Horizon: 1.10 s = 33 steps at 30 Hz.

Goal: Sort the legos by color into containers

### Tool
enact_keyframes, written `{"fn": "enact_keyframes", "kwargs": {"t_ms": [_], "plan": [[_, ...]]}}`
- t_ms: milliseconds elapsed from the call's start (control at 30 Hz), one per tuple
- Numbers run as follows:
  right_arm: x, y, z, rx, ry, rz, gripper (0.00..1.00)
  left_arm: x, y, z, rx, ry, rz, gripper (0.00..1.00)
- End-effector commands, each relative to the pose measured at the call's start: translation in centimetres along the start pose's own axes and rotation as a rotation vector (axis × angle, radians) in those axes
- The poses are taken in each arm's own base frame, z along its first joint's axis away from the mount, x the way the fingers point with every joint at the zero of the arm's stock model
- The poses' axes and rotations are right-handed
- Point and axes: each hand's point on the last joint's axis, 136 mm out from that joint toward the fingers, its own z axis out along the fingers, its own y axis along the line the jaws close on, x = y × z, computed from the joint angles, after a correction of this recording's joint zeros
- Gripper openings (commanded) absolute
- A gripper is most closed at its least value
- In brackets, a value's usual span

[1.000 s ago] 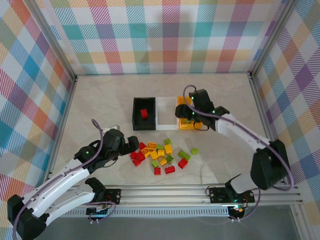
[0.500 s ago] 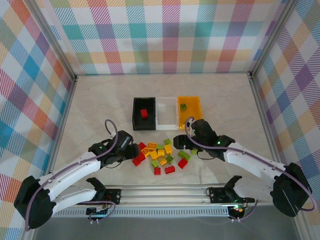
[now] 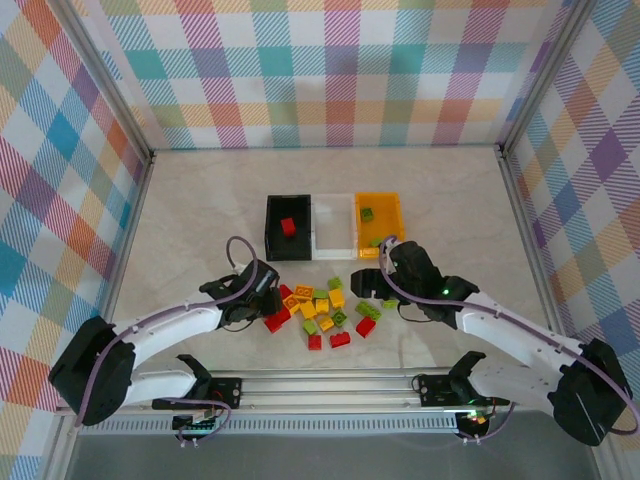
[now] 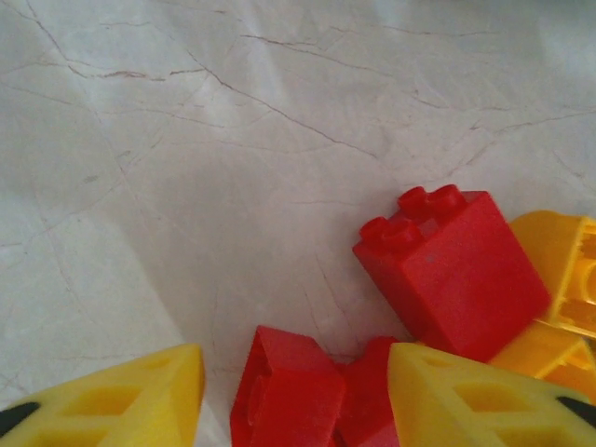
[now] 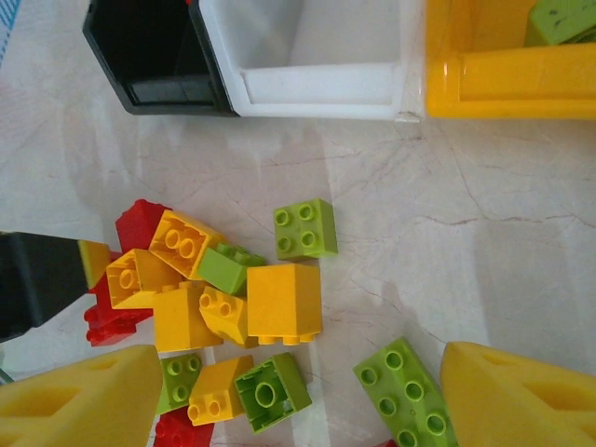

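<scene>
Right arm [image 3: 500,325] is back at the legos [image 3: 325,310], jaws open; left jaws sit round a red lego [image 4: 289,396], grip unclear.

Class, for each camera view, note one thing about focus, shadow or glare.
Top external: even light, faint shadows, no glare. Left wrist: fairly sharp, the red brick clean-edged, a broad shadow on the table. Right wrist: legos crisp, its own fingers blurred.

A pale marble-patterned tabletop [image 3: 200,200], veined with thin brown lines, spreads across the scene. Cloth walls [image 3: 330,70] in pastel plaid stand at the left, far and right sides. 2 metal posts [image 3: 100,78] rise from the far corners. A slotted aluminium rail [image 3: 330,385] runs along the near edge.
</scene>
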Motion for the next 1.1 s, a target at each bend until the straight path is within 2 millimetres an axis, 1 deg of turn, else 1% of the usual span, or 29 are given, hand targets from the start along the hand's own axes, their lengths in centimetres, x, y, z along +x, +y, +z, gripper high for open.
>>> {"fn": "enact_keyframes", "kwargs": {"t_ms": [0, 100, 233, 300, 367, 500, 600, 633, 700, 800, 867, 933, 1033, 1067], "plan": [[0.1, -0.3, -0.5, 0.011, -0.020, 0.000, 0.79, 0.0, 1.3, 0.6, -0.051, -0.017, -0.001, 0.47], [0.2, -0.6, -0.5, 0.020, -0.022, 0.001, 0.79, 0.3, 2.4, 0.6, -0.092, -0.021, -0.013, 0.46], [0.3, -0.8, -0.6, 0.028, -0.023, 0.004, 0.79, 1.0, 2.9, 0.8, -0.094, -0.008, -0.022, 0.41], [0.3, -0.9, -0.7, 0.028, -0.029, 0.005, 0.79, 1.3, 3.1, 0.9, -0.104, 0.000, -0.025, 0.38], [0.2, -0.9, -0.8, 0.029, -0.034, 0.009, 0.79, 1.4, 3.3, 0.9, -0.110, -0.001, -0.027, 0.32], [0.1, -0.9, -1.1, 0.030, -0.041, 0.008, 0.79, 1.0, 3.1, 0.3, -0.093, -0.011, -0.035, 0.21], [0.1, -1.0, -1.2, 0.034, -0.043, 0.012, 0.79, 0.4, 2.4, -0.7, -0.068, -0.022, -0.047, 0.16], [0.1, -0.9, -1.2, 0.031, -0.044, 0.014, 0.79, -0.2, 1.8, -1.3, -0.049, -0.034, -0.046, 0.15], [0.2, -1.0, -1.2, 0.030, -0.046, 0.019, 0.79, -2.0, 0.3, -2.9, -0.021, -0.070, -0.043, 0.14], [0.2, -1.0, -1.1, 0.031, -0.049, 0.027, 0.79, -5.8, -2.3, -5.3, 0.015, -0.142, -0.026, 0.13], [0.3, -1.2, -1.0, 0.038, -0.046, 0.028, 0.79, -8.4, -3.8, -6.4, 0.016, -0.182, -0.012, 0.13], [0.5, -1.4, -1.0, 0.045, -0.042, 0.030, 0.79, -11.2, -4.7, -6.3, -0.017, -0.213, -0.005, 0.13], [0.6, -1.7, -0.9, 0.058, -0.040, 0.032, 0.79, -15.0, -5.2, -4.9, -0.072, -0.232, -0.011, 0.13], [0.6, -1.8, -0.9, 0.063, -0.039, 0.033, 0.79, -15.9, -5.5, -4.3, -0.074, -0.227, -0.017, 0.13]]}}
